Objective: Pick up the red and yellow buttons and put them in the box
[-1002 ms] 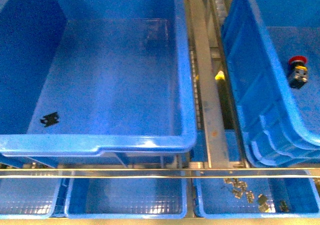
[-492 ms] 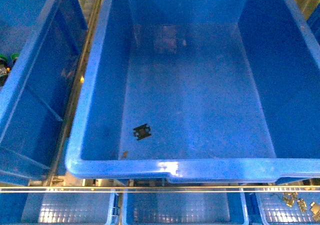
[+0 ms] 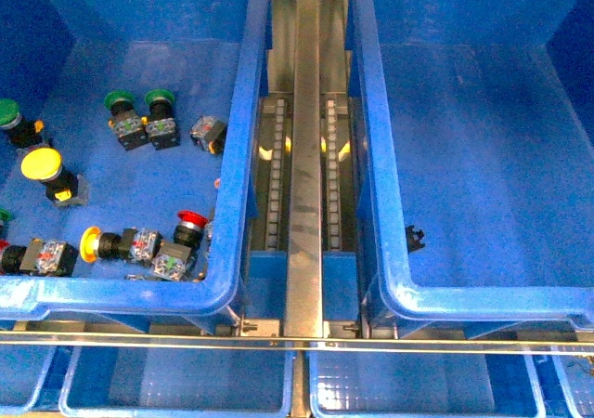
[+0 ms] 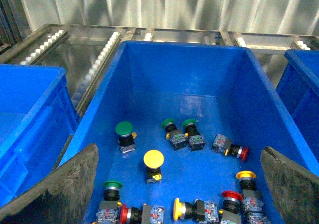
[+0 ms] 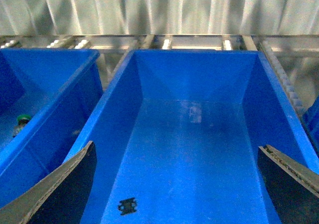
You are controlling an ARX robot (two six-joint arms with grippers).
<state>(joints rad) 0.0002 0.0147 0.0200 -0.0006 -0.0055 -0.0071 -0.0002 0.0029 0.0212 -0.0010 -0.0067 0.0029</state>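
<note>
Both arms hung empty, left fingers and right fingers spread wide. The red button and yellow button lay in the left bin among green ones. A grab there could catch a neighbour, or a drop could land in the flecked bin.

I'm looking at a metal roller rack whose steel rail runs from near to far down the middle, with a roller track along each side. Two deep blue bins rest on it, the left bin and the right bin, set apart by the rail. Nearer and lower sits a row of shallow blue trays.
</note>
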